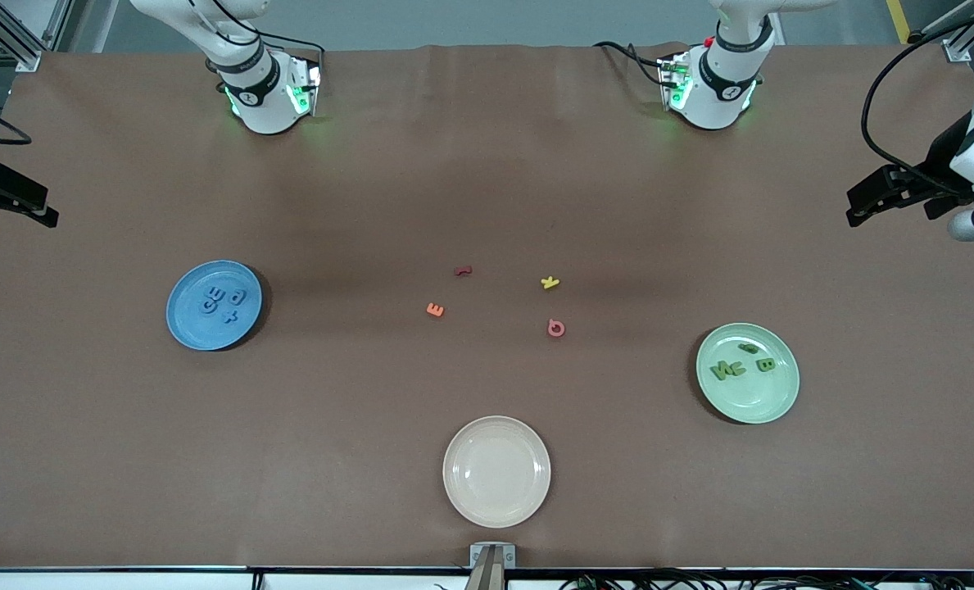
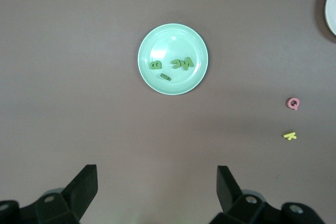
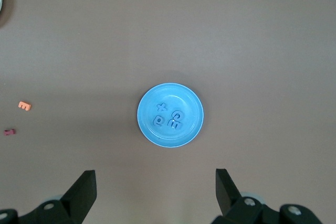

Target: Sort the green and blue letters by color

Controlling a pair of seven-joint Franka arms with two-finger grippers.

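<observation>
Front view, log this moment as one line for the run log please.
blue letters: on blue plate | green letters: on green plate | left gripper: open, above table | right gripper: open, above table

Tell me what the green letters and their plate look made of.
The green letters look like foam or soft plastic: chunky, matte, no glint. The pale green plate looks like glossy plastic or glazed ceramic; its smooth face shows soft reflections. I cannot tell which from these views.

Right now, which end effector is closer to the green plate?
Left. The left end effector hangs open at the green plate's end of the table; the right end effector waits open at the blue plate's end.
</observation>
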